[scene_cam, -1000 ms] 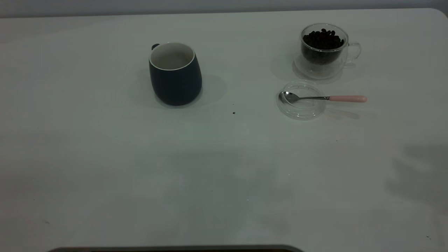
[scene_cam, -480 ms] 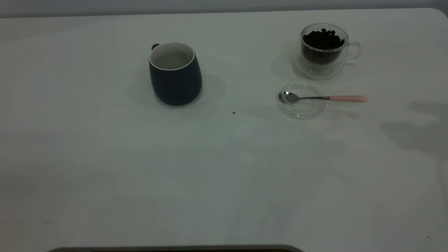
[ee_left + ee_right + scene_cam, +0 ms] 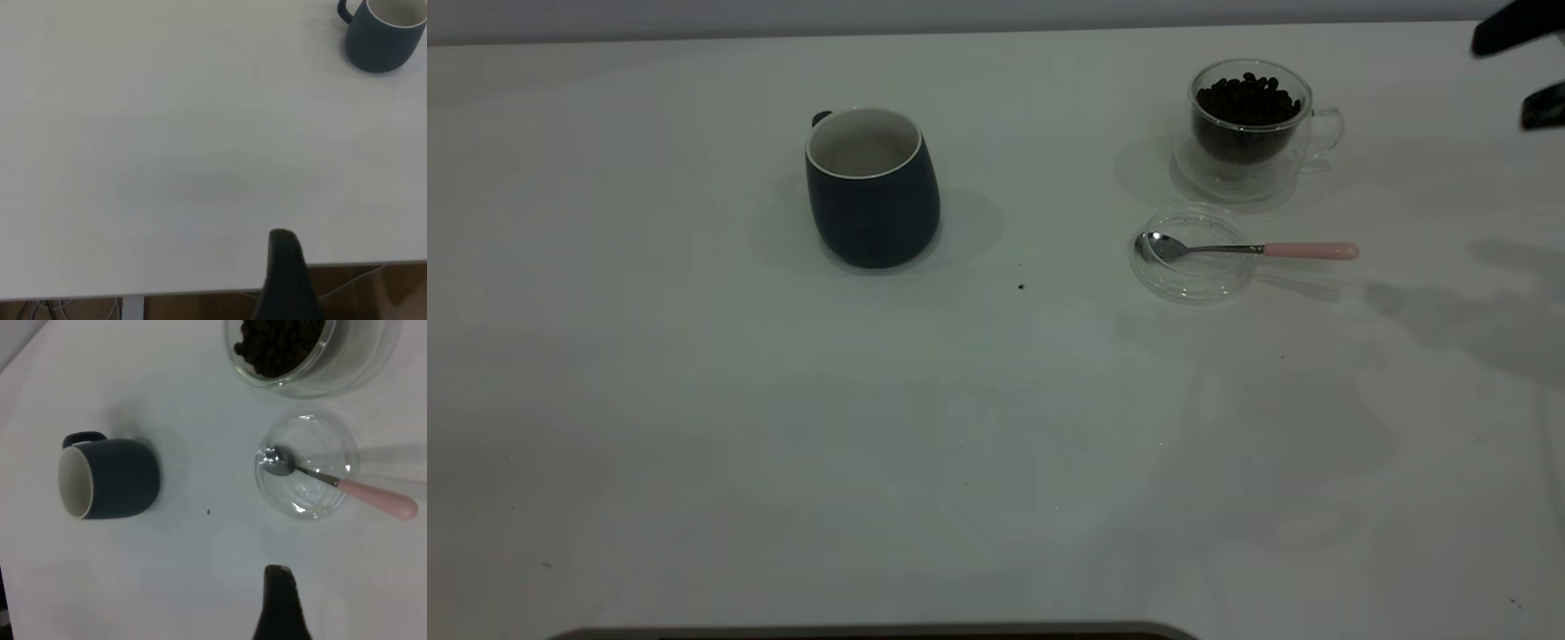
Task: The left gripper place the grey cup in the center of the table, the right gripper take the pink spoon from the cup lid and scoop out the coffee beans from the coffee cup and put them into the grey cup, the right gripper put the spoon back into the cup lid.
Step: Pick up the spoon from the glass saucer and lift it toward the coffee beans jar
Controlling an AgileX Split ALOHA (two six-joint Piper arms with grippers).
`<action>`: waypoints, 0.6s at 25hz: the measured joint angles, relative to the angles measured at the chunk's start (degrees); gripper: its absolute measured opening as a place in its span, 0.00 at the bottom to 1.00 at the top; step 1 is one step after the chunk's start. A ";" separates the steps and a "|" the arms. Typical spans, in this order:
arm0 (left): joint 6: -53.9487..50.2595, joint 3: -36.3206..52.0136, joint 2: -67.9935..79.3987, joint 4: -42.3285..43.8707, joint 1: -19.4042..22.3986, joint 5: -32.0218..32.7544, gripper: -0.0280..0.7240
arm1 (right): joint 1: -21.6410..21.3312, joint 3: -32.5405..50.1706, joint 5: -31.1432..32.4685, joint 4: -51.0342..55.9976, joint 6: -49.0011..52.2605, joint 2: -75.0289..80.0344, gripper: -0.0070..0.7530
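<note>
The pale-pink-handled metal spoon (image 3: 1249, 249) lies untouched across the clear round lid (image 3: 1193, 276), just beside the bean-filled glass cup (image 3: 1249, 129), as my right hand (image 3: 1519, 76) newly arrives past that cup, fingers spread.

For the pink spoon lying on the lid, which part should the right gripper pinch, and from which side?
Best pinched on the pink handle of the pink spoon, probably from above. The handle juts past the rim of the cup lid toward the right gripper, while the metal bowl sits inside the lid. The jaws should close across the handle's width, clear of the coffee cup.
</note>
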 joint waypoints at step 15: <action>0.00 0.00 0.00 0.00 0.00 0.00 0.82 | 0.00 1.17 2.57 23.28 -21.54 18.73 0.79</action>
